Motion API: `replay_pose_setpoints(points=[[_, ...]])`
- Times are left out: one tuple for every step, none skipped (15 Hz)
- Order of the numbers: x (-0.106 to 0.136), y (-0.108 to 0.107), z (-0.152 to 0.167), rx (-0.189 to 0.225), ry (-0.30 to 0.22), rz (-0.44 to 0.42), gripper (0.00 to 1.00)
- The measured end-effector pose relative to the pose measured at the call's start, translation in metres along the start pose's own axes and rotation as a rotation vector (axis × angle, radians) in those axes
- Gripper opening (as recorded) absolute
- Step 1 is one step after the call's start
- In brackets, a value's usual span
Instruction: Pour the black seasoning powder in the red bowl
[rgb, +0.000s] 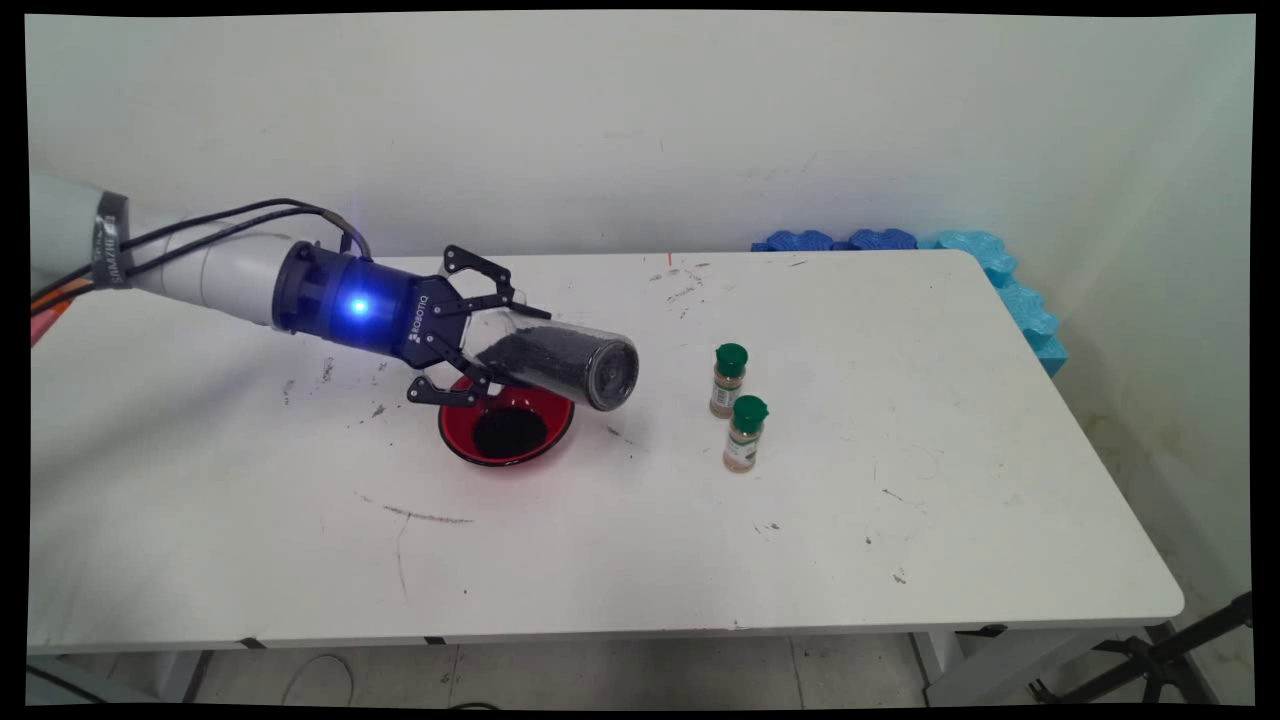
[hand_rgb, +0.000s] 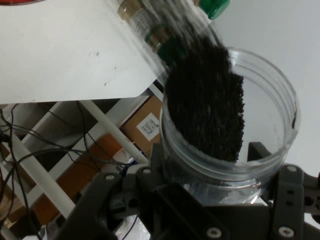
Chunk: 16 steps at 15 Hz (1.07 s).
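Granules (rgb: 545, 358), black and fine, half-fill a clear jar (rgb: 560, 365) clamped on its side in the end effector (rgb: 475, 335), just above a red bowl (rgb: 507, 428) on the white bench (rgb: 650, 520). More black granules lie in a dark heap in the bowl. 2 green-capped spice bottles (rgb: 728, 380) (rgb: 745, 433) stand upright right of the jar, near each other. Blue foam (rgb: 1000, 270) lines the bench's far right corner. The hand view alone looks into the jar's open mouth (hand_rgb: 230, 115), granules banked against 1 wall, with boxes (hand_rgb: 145, 125) and cables (hand_rgb: 30, 160) below the bench edge.
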Motion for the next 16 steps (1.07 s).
replay_pose_setpoints(points=[[0.0001,0.0,-0.0001,0.0,0.0,-0.001,0.0],[0.0002,-0.0001,0.0001,-0.001,0.001,-0.003,0.0],[0.0004,-0.0001,0.0002,-0.001,0.001,-0.004,0.0],[0.0005,-0.0002,0.0003,-0.003,0.002,-0.007,0.0],[0.0006,-0.0002,0.0004,-0.003,0.002,-0.009,0.0],[0.0006,-0.0001,0.0005,-0.004,0.002,-0.011,0.0],[0.0005,-0.0001,0.0005,-0.006,0.002,-0.012,0.0],[0.0005,-0.0001,0.0005,-0.006,0.002,-0.012,0.0],[0.0006,-0.0001,0.0006,-0.004,0.002,-0.007,0.0],[0.0006,-0.0002,0.0006,-0.002,0.002,0.0,0.0],[0.001,-0.0001,0.0006,0.001,0.002,0.017,0.0],[0.0013,0.0002,0.0007,0.005,0.003,0.034,0.0],[0.0016,0.0005,0.0005,0.011,0.003,0.061,0.0],[0.0021,0.0014,0.0006,0.018,0.004,0.101,0.0],[0.0025,0.0024,0.0008,0.025,0.004,0.139,0.0],[0.0026,0.003,0.0008,0.03,0.004,0.164,0.0]])
